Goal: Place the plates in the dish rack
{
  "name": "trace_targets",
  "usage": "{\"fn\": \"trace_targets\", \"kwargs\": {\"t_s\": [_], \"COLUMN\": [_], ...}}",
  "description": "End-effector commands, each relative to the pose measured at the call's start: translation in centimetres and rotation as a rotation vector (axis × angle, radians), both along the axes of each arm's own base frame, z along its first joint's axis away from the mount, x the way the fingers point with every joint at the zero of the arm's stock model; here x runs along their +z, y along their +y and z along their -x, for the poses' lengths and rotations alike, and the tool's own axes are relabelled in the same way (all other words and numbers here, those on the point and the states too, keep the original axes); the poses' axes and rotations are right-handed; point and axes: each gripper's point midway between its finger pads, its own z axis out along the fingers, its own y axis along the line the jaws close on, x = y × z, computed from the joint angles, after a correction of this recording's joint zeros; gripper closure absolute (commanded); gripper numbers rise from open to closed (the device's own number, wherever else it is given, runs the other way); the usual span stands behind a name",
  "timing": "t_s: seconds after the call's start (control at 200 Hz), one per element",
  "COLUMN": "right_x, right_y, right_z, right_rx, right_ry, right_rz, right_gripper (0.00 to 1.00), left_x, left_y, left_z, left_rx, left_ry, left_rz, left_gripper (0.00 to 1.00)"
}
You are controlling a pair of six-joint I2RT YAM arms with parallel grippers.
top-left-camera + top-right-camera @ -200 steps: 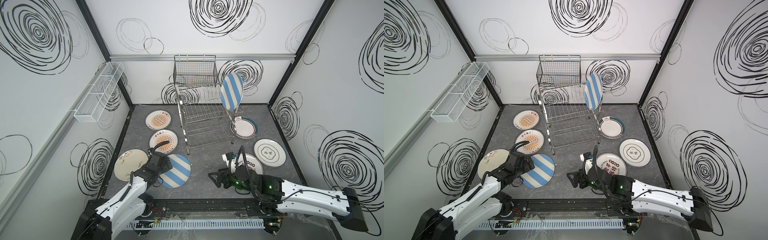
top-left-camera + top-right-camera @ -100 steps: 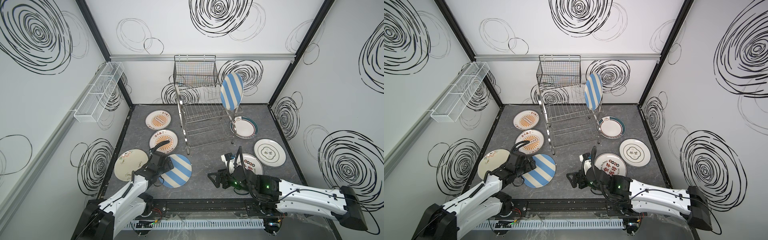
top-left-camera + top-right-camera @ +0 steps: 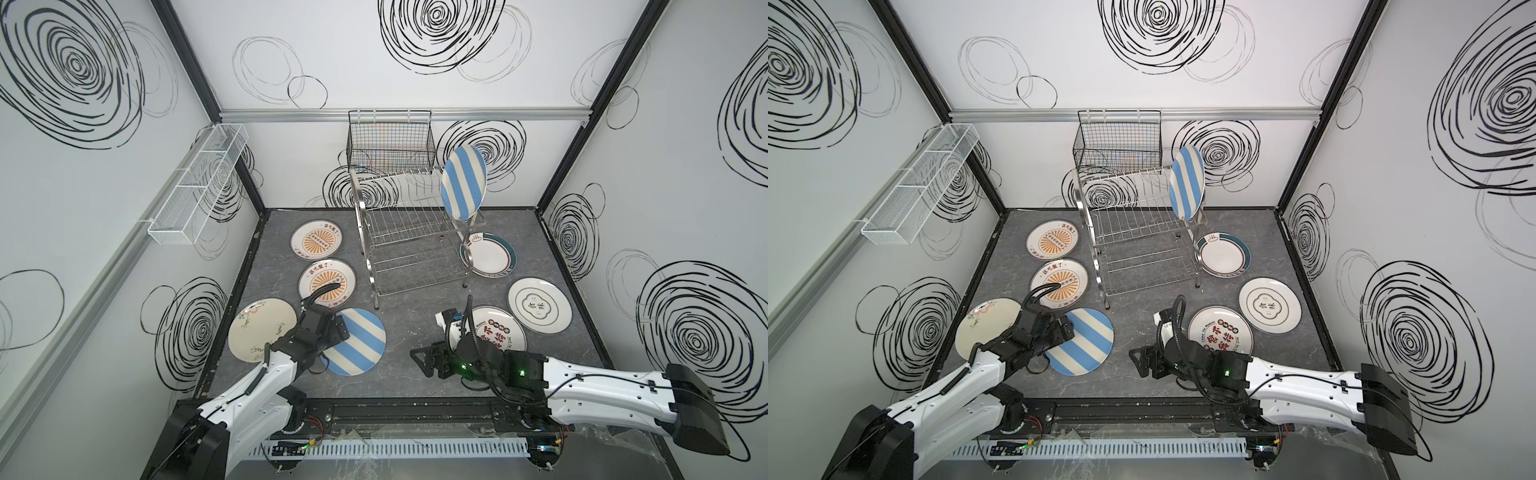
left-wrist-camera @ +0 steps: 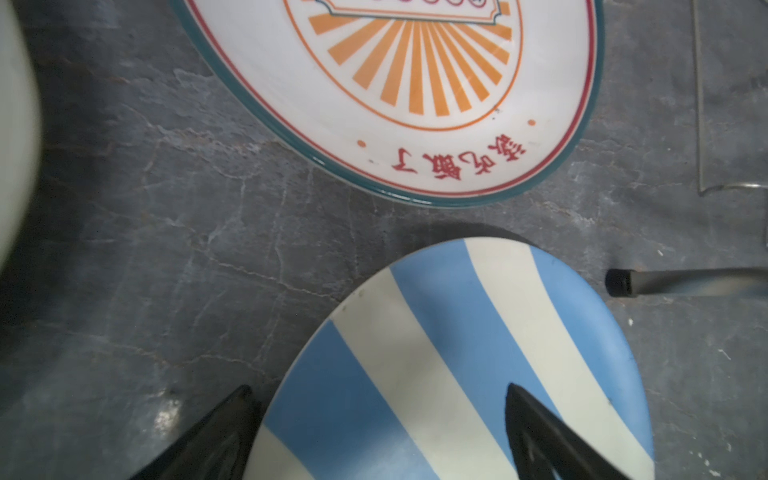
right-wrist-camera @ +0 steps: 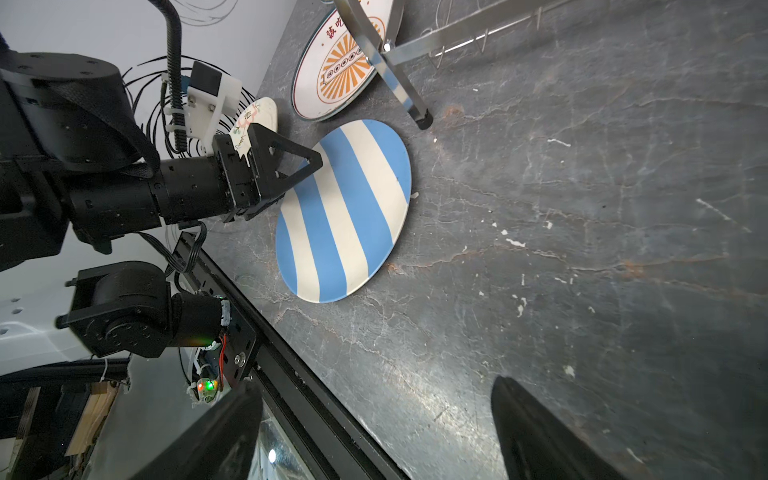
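Dish rack at the counter's back holds one upright striped plate; seven others lie flat around it. Left gripper jaws gape astride the flat striped plate's rim, with a sunburst plate near. Right gripper jaws are wide and empty.

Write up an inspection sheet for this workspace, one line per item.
Surface: dark grey marbled tabletop.
Job's things: dish rack holds one striped plate upright on its upper tier. On the tabletop lie two sunburst plates, second striped plate, cream plate, teal-rimmed plate, white plate and red-character plate.
Clutter: small white flecks; nothing else seen.
Grippers: left gripper open, fingers astride the second striped plate's rim; right gripper open, holding nothing, over the tabletop.
Cables: left wrist cable and right wrist cable, black corrugated, loop upward.
Surroundings: swirl-painted walls; black mesh basket and white mesh tray hang on them.
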Motion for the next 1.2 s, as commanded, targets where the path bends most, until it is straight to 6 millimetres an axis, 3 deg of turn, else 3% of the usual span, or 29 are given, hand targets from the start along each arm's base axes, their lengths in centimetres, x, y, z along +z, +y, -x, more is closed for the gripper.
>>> {"fn": "trace_targets", "kwargs": {"t_s": [0.0, 0.21, 0.34, 0.495, 0.595, 0.795, 1.196], "right_x": [0.1, -1.1, -2.6, -2.9, -2.7, -3.2, -5.7], "right_y": [1.1, 2.3, 1.9, 1.2, 0.7, 0.0, 1.5], "right_z": [0.1, 0.1, -0.3, -1.3, -1.8, -2.2, -2.2], "right_rx": [0.012, 0.023, 0.006, -0.021, -0.039, -0.038, 0.041], "right_ry": [0.007, 0.063, 0.110, 0.129, 0.119, 0.140, 0.227], "right_rz": [-0.061, -0.095, -0.074, -0.081, -0.077, -0.082, -0.016], "right_gripper": [0.08, 0.07, 0.08, 0.08, 0.08, 0.08, 0.09], "left_x": [-0.5, 0.0, 0.9, 1.4, 1.9, 2.6, 1.0], "left_y": [-1.2, -3.4, -4.8, -1.8, -1.3, -3.3, -6.6], "left_z": [0.8, 1.4, 1.4, 0.2, -1.1, -2.3, -0.2], "left_rx": [-0.012, -0.053, -0.083, -0.026, -0.031, -0.119, -0.246], "left_ry": [0.012, -0.008, -0.043, -0.052, -0.065, -0.105, -0.071], "left_rz": [0.043, 0.067, 0.089, -0.069, -0.076, -0.013, 0.046], "left_gripper": [0.04, 0.04, 0.04, 0.04, 0.04, 0.04, 0.04]}}
